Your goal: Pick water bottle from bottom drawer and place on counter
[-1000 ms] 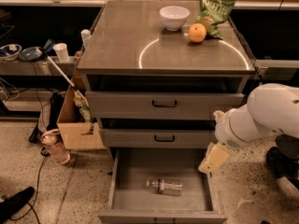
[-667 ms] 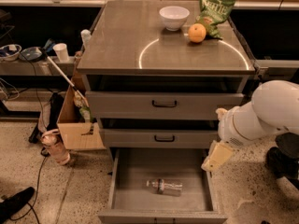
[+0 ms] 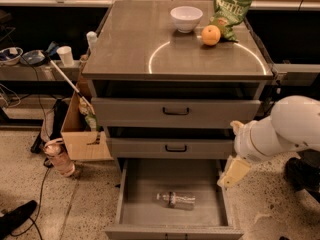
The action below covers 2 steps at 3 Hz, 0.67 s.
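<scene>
one small clear plastic water bottle (image 3: 175,200) lies on its side in the open grey metal bottom drawer (image 3: 150,184). my cream-coloured gripper (image 3: 233,172) hangs by the drawer's right wall, apart from the bottle; it is fully open. the flat grey-brown counter (image 3: 130,44) carries a white bowl (image 3: 186,18).

clr plastic bottle (image 3: 175,200), matt metal drawer (image 3: 145,184), smooth end effector (image 3: 233,172) beside

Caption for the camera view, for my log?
The water bottle lies in the open bottom drawer, gripper poised by the drawer's right side, counter holding a bowl, orange and snack bag.
</scene>
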Each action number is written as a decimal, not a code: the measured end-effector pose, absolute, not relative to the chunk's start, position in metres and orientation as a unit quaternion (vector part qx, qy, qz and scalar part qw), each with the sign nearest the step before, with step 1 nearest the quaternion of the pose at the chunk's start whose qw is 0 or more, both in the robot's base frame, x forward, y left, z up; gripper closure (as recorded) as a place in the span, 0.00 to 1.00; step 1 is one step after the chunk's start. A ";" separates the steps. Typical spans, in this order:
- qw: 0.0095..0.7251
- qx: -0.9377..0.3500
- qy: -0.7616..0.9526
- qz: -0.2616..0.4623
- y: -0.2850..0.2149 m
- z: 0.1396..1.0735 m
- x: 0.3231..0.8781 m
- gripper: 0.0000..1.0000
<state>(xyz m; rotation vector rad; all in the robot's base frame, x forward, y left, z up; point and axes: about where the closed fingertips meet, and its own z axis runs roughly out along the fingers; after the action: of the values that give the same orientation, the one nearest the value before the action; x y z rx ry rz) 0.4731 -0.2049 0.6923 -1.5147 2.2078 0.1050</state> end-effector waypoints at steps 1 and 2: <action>0.217 -0.554 0.802 0.050 -0.198 0.656 0.473 0.00; 0.203 -0.552 0.806 0.065 -0.192 0.621 0.470 0.00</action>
<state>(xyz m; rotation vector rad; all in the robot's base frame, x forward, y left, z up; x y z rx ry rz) 0.4704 -0.1917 0.6212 -1.5413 2.2491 0.1816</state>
